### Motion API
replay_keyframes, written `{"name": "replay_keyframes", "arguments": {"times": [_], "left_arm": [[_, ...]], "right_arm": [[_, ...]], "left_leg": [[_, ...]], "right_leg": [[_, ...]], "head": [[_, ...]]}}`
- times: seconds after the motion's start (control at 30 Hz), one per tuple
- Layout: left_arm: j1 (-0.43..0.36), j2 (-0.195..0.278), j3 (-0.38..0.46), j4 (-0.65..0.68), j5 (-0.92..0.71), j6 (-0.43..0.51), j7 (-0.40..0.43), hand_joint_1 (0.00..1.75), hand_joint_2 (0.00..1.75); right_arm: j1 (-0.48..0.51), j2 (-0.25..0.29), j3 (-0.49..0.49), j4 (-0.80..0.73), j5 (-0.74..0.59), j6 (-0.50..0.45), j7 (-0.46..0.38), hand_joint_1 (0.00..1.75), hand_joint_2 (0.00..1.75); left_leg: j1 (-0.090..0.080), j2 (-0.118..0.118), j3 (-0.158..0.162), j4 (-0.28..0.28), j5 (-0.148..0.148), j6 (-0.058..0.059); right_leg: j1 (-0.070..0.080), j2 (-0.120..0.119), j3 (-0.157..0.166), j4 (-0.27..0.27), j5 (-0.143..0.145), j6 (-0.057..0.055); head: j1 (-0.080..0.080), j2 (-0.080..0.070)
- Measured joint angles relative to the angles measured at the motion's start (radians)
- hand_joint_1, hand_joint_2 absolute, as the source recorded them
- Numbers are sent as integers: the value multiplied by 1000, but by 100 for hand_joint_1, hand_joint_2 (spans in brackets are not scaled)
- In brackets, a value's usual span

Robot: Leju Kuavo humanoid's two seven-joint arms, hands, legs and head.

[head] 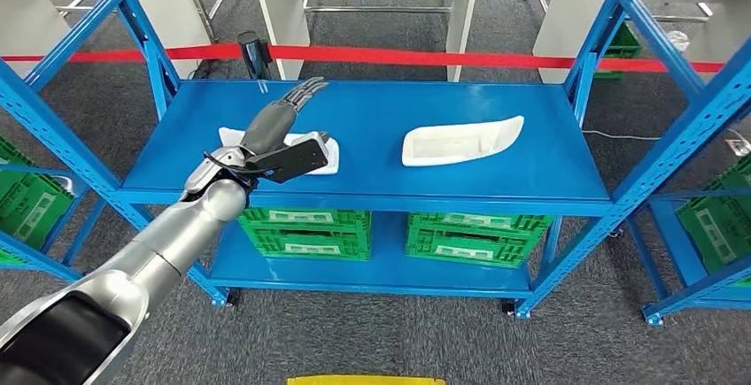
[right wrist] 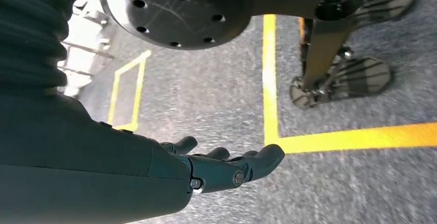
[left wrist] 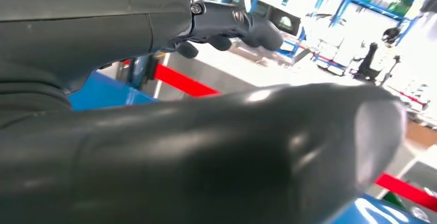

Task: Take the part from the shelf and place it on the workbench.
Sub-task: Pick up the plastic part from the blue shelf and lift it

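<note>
While left robot hand [head: 282,118] hovers open over white part [head: 329,157], no legible writing.

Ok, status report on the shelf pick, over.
Left hand open, above the left white part, not gripping. Right hand open, hanging over floor. Second white part untouched. Nothing blocking.

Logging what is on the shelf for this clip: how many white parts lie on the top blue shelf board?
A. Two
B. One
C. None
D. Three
A: the head view shows one white part partly behind the left hand and a second white part lying apart from it, further along the shelf board.
</note>
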Motion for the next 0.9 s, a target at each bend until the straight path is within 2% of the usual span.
{"name": "replay_keyframes", "arguments": {"times": [0.07, 0.1, 0.2, 0.23, 0.27, 0.3, 0.33, 0.37, 0.43, 0.47, 0.53, 0.6, 0.73, 0.8, 0.9], "left_arm": [[-2, 0, -1, -2, 4, -3, 0, 0, 0], [-3, 1, -1, -3, 11, -12, 0, 0, 0], [-1, -1, -1, -4, 73, -87, 2, 0, 0], [1, -1, -1, -4, 111, -132, 3, 0, 44], [4, -1, 1, -4, 154, -183, 3, 0, 87], [6, -1, 3, -3, 197, -233, 2, 0, 131], [8, -1, 6, -3, 237, -277, -1, 0, 175], [9, -1, 9, -2, 272, -313, -4, 0, 175], [11, 2, 17, -3, 322, -360, -8, 0, 175], [13, 4, 20, -4, 336, -374, -9, 0, 175], [18, 9, 25, -6, 350, -389, -14, 0, 175], [20, 13, 26, -8, 360, -414, -25, 0, 175], [21, 26, 25, -9, 376, -462, -51, 0, 175], [21, 31, 24, -10, 377, -468, -55, 0, 175], [22, 35, 24, -11, 378, -471, -56, 0, 175]], "right_arm": [[1, -1, 0, 0, 0, 0, 0, 0, 175], [0, -1, 0, 0, 0, 0, -1, 0, 175], [-2, -1, 0, 0, 1, 2, -2, 0, 175], [-2, -1, -1, 0, 2, 4, -2, 0, 175], [-3, -1, -1, 0, 3, 5, -3, 0, 175], [-3, -2, -2, 0, 4, 6, -3, 0, 175], [-3, -3, -2, 0, 6, 7, -3, 0, 175], [-2, -3, -2, 0, 8, 7, -2, 0, 175], [0, -4, -2, 0, 11, 8, -1, 0, 175], [2, -4, -2, 0, 12, 9, 0, 0, 175], [4, -3, -2, 0, 13, 9, 1, 0, 175], [4, -3, -2, 0, 16, 9, 2, 0, 175], [3, -4, -2, 0, 22, 9, 3, 0, 175], [2, -4, -2, 0, 22, 9, 3, 0, 175], [2, -4, -2, 0, 22, 9, 3, 0, 175]], "left_leg": [[4, -1, 18, -5, -2, 13], [6, -2, 26, -7, -6, 18], [6, -2, 39, -7, -19, 26], [6, -2, 43, -7, -23, 25], [6, -3, 48, -6, -29, 24], [6, -3, 53, -4, -35, 22], [6, -3, 59, -3, -41, 18], [5, -3, 64, -1, -47, 14], [3, -2, 67, -1, -57, 3], [1, -1, 66, -1, -60, 2], [-1, 0, 69, -2, -63, 12], [-2, 1, 76, -5, -63, 23], [-2, 2, 85, -17, -65, 21], [-1, 2, 87, -20, -64, 13], [0, 2, 89, -24, -63, -10]], "right_leg": [[0, -3, -17, 45, 2, 8], [-1, -5, -43, 88, -8, 12], [-5, -10, -164, 256, -79, 25], [-5, -11, -191, 279, -88, 26], [-5, -12, -200, 269, -74, 26], [-5, -13, -190, 223, -37, 24], [-5, -14, -168, 151, 14, 21], [-3, -16, -145, 85, 48, 17], [0, -16, -116, 5, 74, 9], [1, -16, -112, 0, 70, 7], [-1, -13, -107, -5, 81, 6], [0, -10, -104, -6, 80, 3], [2, -9, -101, -6, 74, -7], [2, -10, -100, -5, 72, -9], [3, -11, -100, -5, 71, -11]], "head": [[1, 0], [2, 0], [4, 0], [4, 0], [4, 0], [4, 0], [5, 0], [6, 0], [6, 0], [6, 0], [6, 0], [6, 0], [6, 0], [6, 0], [6, 0]]}}
